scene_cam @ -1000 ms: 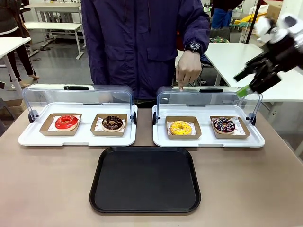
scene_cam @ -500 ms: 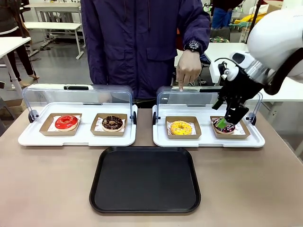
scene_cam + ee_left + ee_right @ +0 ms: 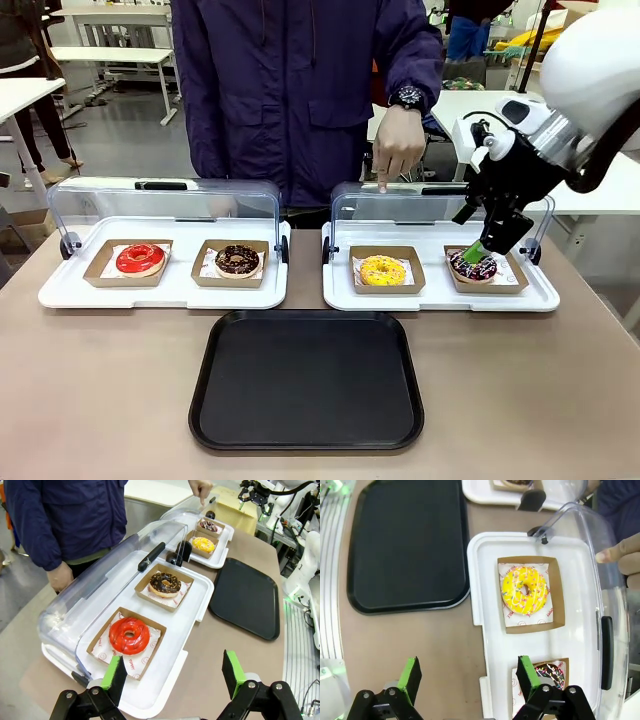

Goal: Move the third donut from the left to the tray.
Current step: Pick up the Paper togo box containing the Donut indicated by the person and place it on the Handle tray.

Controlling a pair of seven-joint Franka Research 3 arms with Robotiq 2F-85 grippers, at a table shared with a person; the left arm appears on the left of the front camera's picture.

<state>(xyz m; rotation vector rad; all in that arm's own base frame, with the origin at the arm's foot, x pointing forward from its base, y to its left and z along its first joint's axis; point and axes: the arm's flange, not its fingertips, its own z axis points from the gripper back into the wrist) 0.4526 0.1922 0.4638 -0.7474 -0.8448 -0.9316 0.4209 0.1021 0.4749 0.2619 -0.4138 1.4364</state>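
The third donut from the left point(image 3: 383, 270) has yellow icing with sprinkles and sits in a brown cardboard holder on the right white tray point(image 3: 440, 298). It also appears in the right wrist view point(image 3: 524, 590) and far off in the left wrist view point(image 3: 203, 544). The black tray point(image 3: 305, 380) lies flat in front of the white trays, with nothing on it point(image 3: 405, 545). My right gripper point(image 3: 483, 252) hangs open above the right white tray, to the right of the yellow donut, over a sprinkled chocolate donut point(image 3: 473, 266). Its open fingers frame the white tray's edge. My left gripper point(image 3: 174, 677) stands open near the left white tray.
A person stands at the far side, one finger point(image 3: 383, 183) pointing down on the raised clear lid behind the yellow donut. The left white tray point(image 3: 160, 292) holds a red donut point(image 3: 140, 259) and a chocolate donut point(image 3: 237, 260). Both clear lids stand open.
My right arm has swung in from the upper right and come down over the right white tray. The donuts, the tray and the person's hand have stayed put.
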